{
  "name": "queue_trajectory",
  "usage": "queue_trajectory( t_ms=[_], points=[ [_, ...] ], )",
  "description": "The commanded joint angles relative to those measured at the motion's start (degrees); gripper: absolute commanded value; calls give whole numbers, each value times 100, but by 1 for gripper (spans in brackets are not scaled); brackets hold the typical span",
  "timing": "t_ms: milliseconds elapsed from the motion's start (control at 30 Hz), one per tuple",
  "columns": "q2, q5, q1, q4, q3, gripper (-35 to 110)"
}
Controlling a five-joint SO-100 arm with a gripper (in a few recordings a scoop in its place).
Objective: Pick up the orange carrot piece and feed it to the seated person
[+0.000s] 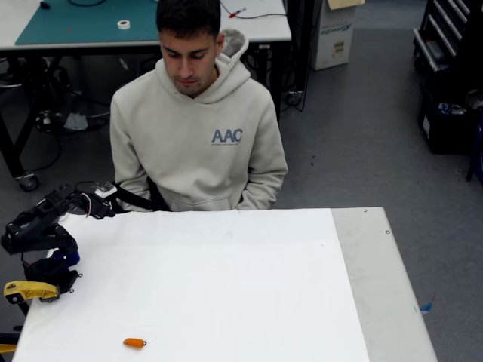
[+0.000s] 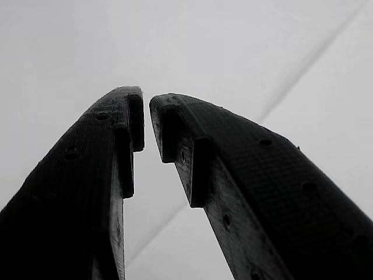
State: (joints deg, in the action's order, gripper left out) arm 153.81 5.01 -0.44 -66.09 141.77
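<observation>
Orange carrot piece (image 1: pixel 135 343) lies on the white table (image 1: pixel 226 286), lower left of the fixed view, well apart from the gripper (image 1: pixel 143 202) at upper left. Wrist view: gripper (image 2: pixel 146 119) tips nearly together, slim gap, nothing between. Seated person (image 1: pixel 198 128) behind the table's far edge.

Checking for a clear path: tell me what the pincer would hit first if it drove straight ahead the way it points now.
Probably the white table: the pincer points at bare tabletop, nothing between, though depth is unclear. The carrot lies elsewhere, near the front edge.
</observation>
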Motion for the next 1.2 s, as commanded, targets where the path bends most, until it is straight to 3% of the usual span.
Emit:
queue_trajectory(
  t_ms=[0, 367, 900, 1167],
  points=[
    [-940, -9, 334, 97, -1002, -2],
    [-3146, -35, 2083, 79, -2417, -2],
    [-4386, -62, 5317, 105, -3015, -2],
    [-4948, -1169, 6363, 105, -3032, -2]
  ],
)
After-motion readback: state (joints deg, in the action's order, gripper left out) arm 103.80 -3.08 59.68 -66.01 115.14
